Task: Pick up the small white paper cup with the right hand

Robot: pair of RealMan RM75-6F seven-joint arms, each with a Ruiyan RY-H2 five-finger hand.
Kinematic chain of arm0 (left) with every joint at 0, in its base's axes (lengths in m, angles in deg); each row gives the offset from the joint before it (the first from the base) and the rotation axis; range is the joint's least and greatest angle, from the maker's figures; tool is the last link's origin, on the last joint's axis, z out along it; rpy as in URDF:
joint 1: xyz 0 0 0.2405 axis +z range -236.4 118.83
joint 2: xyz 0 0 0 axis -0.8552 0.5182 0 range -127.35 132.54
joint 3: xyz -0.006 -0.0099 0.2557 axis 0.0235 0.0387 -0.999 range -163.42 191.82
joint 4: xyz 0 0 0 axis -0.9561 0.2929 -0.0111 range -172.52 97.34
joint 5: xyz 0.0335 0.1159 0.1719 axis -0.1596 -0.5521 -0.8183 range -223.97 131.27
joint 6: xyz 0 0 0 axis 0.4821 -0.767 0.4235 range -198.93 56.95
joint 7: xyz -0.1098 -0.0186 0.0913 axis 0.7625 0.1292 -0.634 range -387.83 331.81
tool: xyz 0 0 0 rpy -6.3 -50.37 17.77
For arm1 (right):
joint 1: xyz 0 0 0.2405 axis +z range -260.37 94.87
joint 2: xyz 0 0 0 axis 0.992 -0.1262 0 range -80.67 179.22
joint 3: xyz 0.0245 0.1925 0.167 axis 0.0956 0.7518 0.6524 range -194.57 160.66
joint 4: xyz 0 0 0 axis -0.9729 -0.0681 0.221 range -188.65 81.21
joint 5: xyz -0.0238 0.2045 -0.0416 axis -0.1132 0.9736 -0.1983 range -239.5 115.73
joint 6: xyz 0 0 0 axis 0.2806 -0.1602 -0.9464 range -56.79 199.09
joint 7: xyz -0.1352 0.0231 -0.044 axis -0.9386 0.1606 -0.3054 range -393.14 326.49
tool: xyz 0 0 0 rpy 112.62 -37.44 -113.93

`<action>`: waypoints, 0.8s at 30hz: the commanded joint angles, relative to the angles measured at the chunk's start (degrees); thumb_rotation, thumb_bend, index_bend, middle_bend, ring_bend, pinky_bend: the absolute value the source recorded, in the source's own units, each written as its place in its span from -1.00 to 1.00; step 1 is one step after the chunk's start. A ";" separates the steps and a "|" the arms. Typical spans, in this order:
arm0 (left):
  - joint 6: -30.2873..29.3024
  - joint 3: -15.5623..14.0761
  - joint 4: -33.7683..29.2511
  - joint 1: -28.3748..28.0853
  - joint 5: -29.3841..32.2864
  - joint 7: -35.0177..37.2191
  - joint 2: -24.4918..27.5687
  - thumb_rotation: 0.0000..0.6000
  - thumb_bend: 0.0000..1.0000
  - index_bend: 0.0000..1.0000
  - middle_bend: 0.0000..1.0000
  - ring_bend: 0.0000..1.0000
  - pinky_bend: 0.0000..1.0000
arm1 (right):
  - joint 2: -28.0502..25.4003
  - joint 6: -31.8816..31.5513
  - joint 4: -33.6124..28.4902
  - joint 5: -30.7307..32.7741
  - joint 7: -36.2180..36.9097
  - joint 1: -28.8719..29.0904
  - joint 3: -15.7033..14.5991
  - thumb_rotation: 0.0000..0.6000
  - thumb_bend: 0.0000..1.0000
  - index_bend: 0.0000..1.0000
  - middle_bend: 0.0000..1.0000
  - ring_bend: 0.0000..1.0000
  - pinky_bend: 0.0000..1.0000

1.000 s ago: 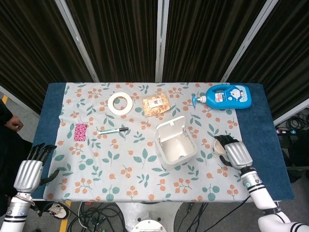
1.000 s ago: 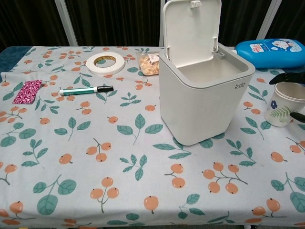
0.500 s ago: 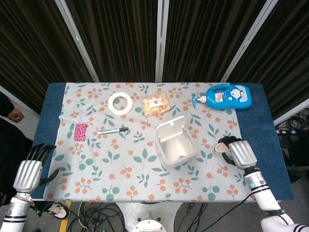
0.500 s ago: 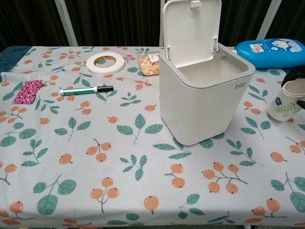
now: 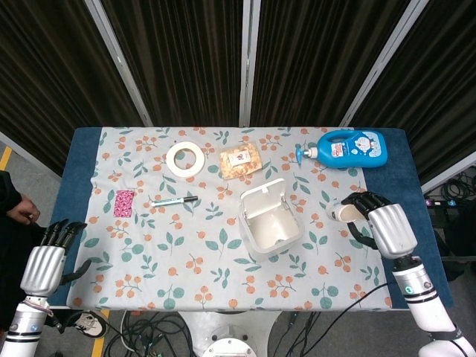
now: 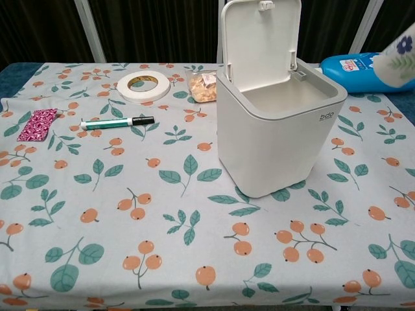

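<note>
My right hand hangs above the table's right side and grips the small white paper cup, its dark fingers curled around it. The cup is raised and tilted, its base toward the bin. In the chest view only the cup's leaf-and-flower-printed side shows at the top right edge, in front of the blue bottle; the hand itself is out of that frame. My left hand hangs open off the table's front left corner, fingers apart, holding nothing.
A white bin with its lid open stands mid-table, just left of the cup. At the back lie a blue lotion bottle, a snack bag and a tape roll. A marker and a pink packet lie left.
My right hand has lifted the cup off the tablecloth and carried it up and slightly right. In the chest view the cup rose from the table to the top edge. The left hand stayed still.
</note>
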 commanded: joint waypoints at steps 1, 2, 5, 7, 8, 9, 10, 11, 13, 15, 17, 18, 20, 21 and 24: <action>-0.07 0.00 -0.03 0.01 -0.04 -0.01 -0.01 1.00 -0.53 -0.65 -0.66 -0.84 -0.77 | -2.40 -0.49 -4.39 -2.65 0.55 1.88 1.73 1.00 -0.33 -0.27 -0.31 -0.39 -0.04; -0.08 0.01 0.00 0.03 -0.01 0.02 -0.03 1.00 -0.52 -0.65 -0.66 -0.84 -0.77 | -2.30 -0.14 -5.00 -3.04 0.27 2.34 1.82 1.00 -0.33 -0.27 -0.31 -0.40 -0.04; -0.03 0.02 0.16 0.08 0.18 0.24 -0.03 1.00 -0.52 -0.65 -0.66 -0.84 -0.77 | -1.41 1.37 -6.71 -4.16 0.18 3.89 1.73 1.00 -0.33 -0.27 -0.32 -0.40 -0.04; 0.03 0.01 0.26 0.11 0.27 0.39 -0.04 1.00 -0.53 -0.65 -0.66 -0.84 -0.77 | -0.49 1.95 -7.06 -4.91 0.33 4.74 1.65 1.00 -0.34 -0.27 -0.32 -0.40 -0.04; 0.03 -0.02 0.35 0.15 0.31 0.50 -0.04 1.00 -0.53 -0.65 -0.66 -0.84 -0.77 | 0.31 2.13 -6.94 -5.39 0.38 5.22 1.61 1.00 -0.35 -0.27 -0.33 -0.40 -0.04; 0.01 -0.04 0.43 0.18 0.33 0.58 -0.06 1.00 -0.53 -0.65 -0.66 -0.84 -0.77 | 0.90 2.31 -6.74 -5.69 0.44 5.55 1.53 1.00 -0.37 -0.28 -0.34 -0.40 -0.05; 0.00 -0.05 0.51 0.23 0.37 0.67 -0.08 1.00 -0.53 -0.65 -0.66 -0.84 -0.77 | 1.41 2.56 -6.52 -5.93 0.49 5.83 1.36 1.00 -0.39 -0.32 -0.37 -0.41 -0.07; -0.06 -0.08 0.65 0.30 0.40 0.79 -0.14 1.00 -0.53 -0.65 -0.66 -0.84 -0.77 | 1.90 3.09 -6.26 -6.18 0.55 6.18 1.02 1.00 -0.44 -0.41 -0.43 -0.45 -0.14; -0.06 -0.03 0.90 0.32 0.50 0.99 -0.21 1.00 -0.53 -0.65 -0.66 -0.84 -0.77 | 2.32 4.08 -6.05 -6.34 0.92 6.68 0.46 1.00 -0.57 -0.62 -0.59 -0.63 -0.31; 0.01 0.02 1.07 0.31 0.60 1.22 -0.23 1.00 -0.52 -0.64 -0.66 -0.84 -0.77 | 2.94 4.54 -5.60 -6.67 1.23 7.16 0.15 1.00 -0.70 -0.82 -0.79 -0.87 -0.53; 0.01 0.04 1.21 0.33 0.65 1.37 -0.30 1.00 -0.52 -0.64 -0.66 -0.84 -0.77 | 3.54 4.48 -5.16 -7.19 1.84 7.40 -0.26 1.00 -0.83 -0.96 -0.96 -1.00 -0.78; 0.03 0.03 1.28 0.33 0.67 1.42 -0.35 1.00 -0.52 -0.64 -0.66 -0.84 -0.77 | 3.65 4.52 -5.10 -7.30 2.18 7.44 -0.48 1.00 -0.88 -0.99 -0.99 -1.00 -0.84; -0.18 -0.12 1.15 0.46 0.45 1.33 -0.32 1.00 -0.52 -0.64 -0.66 -0.84 -0.77 | 3.70 4.16 -4.89 -7.58 2.47 7.38 -0.76 1.00 -0.97 -1.00 -1.00 -1.00 -0.94; -0.12 -0.05 1.21 0.42 0.53 1.43 -0.29 1.00 -0.53 -0.64 -0.66 -0.84 -0.77 | 3.66 3.88 -4.76 -7.64 2.37 7.29 -0.79 1.00 -0.98 -1.00 -1.00 -1.00 -0.96; -0.20 0.12 1.18 0.28 0.42 1.56 -0.19 1.00 -0.53 -0.64 -0.66 -0.84 -0.77 | 3.10 2.21 -4.79 -7.92 2.28 6.59 -0.81 1.00 -0.98 -1.00 -1.00 -1.00 -0.97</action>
